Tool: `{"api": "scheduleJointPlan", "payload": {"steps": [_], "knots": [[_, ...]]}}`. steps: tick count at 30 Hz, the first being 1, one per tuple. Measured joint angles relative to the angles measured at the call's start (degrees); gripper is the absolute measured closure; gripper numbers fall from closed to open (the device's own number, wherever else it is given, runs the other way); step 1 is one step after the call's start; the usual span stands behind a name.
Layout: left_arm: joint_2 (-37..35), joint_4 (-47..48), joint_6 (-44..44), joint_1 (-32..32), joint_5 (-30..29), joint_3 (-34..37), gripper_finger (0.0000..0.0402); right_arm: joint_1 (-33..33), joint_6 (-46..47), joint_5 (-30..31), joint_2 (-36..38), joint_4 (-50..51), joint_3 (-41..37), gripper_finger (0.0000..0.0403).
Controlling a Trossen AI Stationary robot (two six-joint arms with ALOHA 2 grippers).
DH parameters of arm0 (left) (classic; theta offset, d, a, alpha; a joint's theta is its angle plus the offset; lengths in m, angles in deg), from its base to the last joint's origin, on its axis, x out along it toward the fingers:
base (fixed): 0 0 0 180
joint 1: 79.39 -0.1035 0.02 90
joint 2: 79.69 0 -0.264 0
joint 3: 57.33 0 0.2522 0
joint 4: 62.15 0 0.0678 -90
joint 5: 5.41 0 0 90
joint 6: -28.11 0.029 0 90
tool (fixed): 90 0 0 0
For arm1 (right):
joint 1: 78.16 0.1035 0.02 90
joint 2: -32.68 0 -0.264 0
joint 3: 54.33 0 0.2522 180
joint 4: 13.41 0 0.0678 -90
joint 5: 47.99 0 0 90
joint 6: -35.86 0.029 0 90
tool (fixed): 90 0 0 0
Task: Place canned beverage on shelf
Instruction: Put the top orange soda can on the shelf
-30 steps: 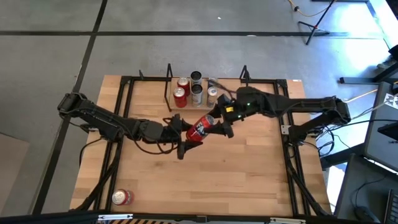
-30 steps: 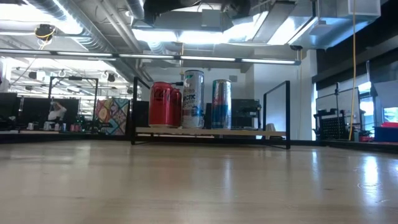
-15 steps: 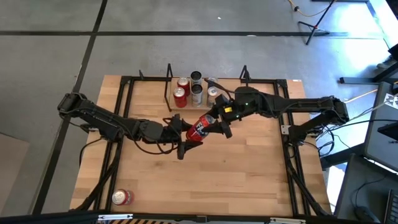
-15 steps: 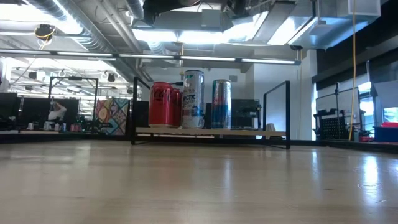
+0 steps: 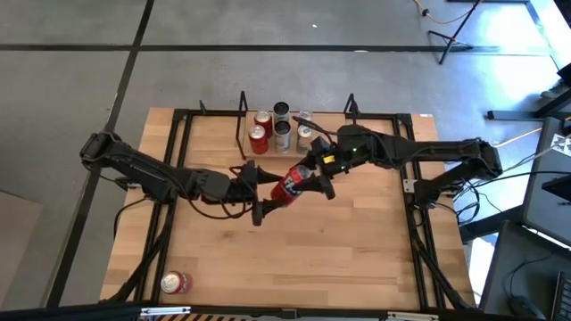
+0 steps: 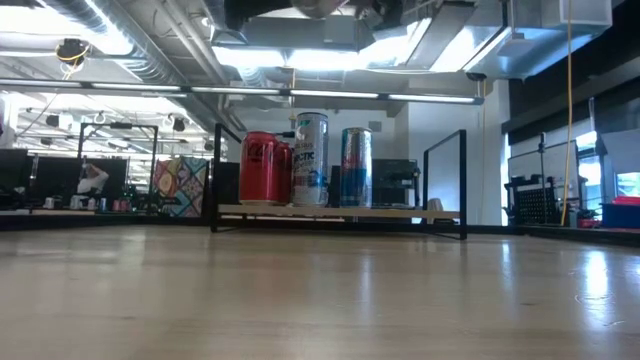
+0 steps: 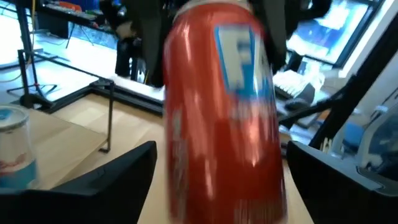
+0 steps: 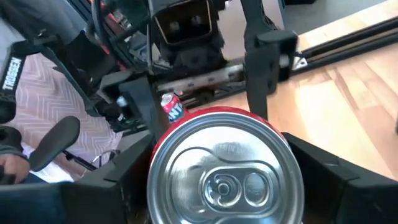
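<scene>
- Spare can [image 5: 174,283]: stands upright at the near edge of the bench [image 5: 357,259], well apart from the arms. It is unlikely to be disturbed.
- Left gripper [image 5: 260,192]: fingers apart, flanking the base of the red can [image 5: 293,182] without clamping it. Risk: a sideways pull-out clips the can and twists it in the other grip.
- Red can: held tilted in the air above mid-bench, short of the shelf [image 6: 400,212].
- Right gripper [image 5: 313,180]: fingers clamped on the can's top end. Risk: an end-only hold on smooth metal lets it slip or droop.
- Shelved cans [image 5: 283,134]: clustered at the shelf's left end. Risk: a tilted set-down tips the can over or knocks into them.
</scene>
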Motion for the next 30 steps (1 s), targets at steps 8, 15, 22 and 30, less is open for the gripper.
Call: {"api": "scheduleJointPlan", "payload": {"steps": [8, 15, 22, 30], "knots": [[-6.5, 14.8, -2.8, 0.3, 0.1, 0.0, 0.0048, -6.3, -4.4, 1.3, 6.9, 13.9, 0.0, 0.0125], [-7.1, 20.2, -5.9, 0.4, 0.2, 0.0, 0.0048, -15.3, -14.8, 8.8, 11.4, 29.2, 0.1, 0.0125], [-6.9, 21.0, -6.9, 0.4, 0.2, 0.0, 0.0047, -24.5, -26.0, 10.5, 9.9, 36.0, 0.1, 0.0123], [-6.9, 20.9, -6.9, -0.2, 0.2, 0.0, 0.0047, -30.1, -36.3, 9.1, 1.8, 35.7, 1.9, 0.0123]]}}
